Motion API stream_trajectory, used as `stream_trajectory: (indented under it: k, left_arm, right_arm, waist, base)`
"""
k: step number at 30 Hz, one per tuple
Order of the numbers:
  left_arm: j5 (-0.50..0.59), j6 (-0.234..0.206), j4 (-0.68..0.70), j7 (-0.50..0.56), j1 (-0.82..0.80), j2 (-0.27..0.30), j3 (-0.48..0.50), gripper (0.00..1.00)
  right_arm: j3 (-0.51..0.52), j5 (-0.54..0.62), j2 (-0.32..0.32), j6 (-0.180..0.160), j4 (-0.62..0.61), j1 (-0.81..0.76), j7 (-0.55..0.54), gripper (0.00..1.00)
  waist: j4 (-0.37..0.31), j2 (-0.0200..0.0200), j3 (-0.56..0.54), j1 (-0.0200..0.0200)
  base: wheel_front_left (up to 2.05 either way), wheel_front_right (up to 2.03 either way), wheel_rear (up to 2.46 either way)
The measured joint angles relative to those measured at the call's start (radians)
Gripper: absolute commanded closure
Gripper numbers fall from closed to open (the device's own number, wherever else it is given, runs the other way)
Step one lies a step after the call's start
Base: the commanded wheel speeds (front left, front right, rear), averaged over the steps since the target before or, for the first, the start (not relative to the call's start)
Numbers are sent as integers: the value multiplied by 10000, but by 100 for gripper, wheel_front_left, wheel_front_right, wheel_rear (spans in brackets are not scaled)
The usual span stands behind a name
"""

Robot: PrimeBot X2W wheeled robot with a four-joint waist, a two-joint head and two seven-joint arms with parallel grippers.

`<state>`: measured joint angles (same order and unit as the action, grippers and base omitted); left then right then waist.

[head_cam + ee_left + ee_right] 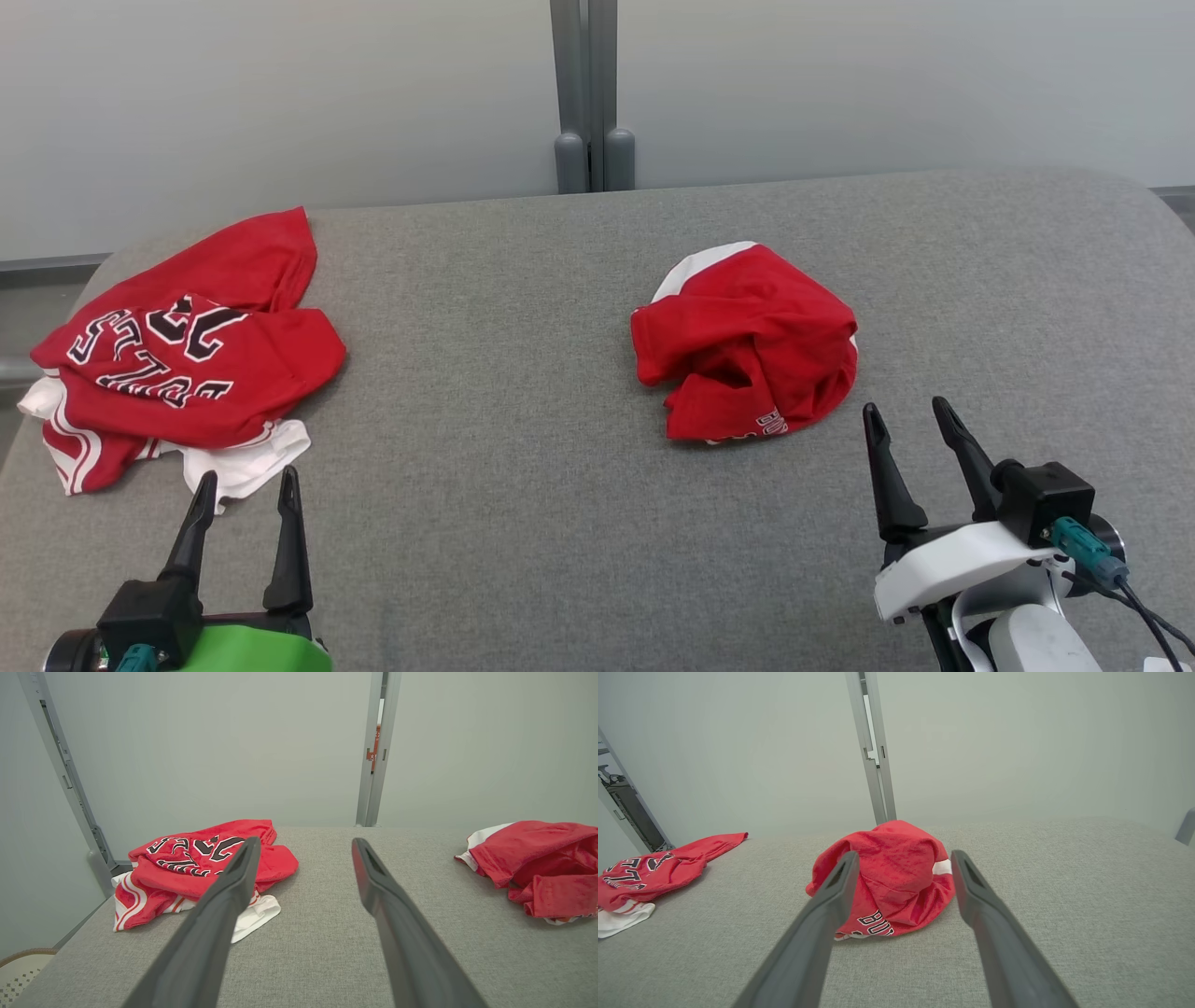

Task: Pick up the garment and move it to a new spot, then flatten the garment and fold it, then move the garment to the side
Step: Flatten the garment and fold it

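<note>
The red garment (747, 341) lies bunched on the grey table (513, 420), right of centre. It forms a rounded heap with no clear long axis; lettered hem faces the robot. Right gripper (904, 406) and left gripper (248, 473): jaws released, empty.

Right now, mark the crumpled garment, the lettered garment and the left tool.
crumpled garment (747, 322): head view, red top fold.
lettered garment (280, 355): head view, red cloth right of the lettering.
left tool (248, 476): head view, midway between its fingertips.
</note>
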<state>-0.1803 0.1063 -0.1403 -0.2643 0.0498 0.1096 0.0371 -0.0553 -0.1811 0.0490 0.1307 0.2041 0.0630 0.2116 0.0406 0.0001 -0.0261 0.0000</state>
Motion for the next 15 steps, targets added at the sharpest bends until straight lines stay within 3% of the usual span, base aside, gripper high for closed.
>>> stream_trajectory:
  k: [15]
  left_arm:
    - [102,75,-69,0,0,-65,98,0]
  right_arm:
    - [21,0,0,0,63,-3,0,0]
  waist:
    - [-10,0,-70,0]
  base:
    - [0,0,0]
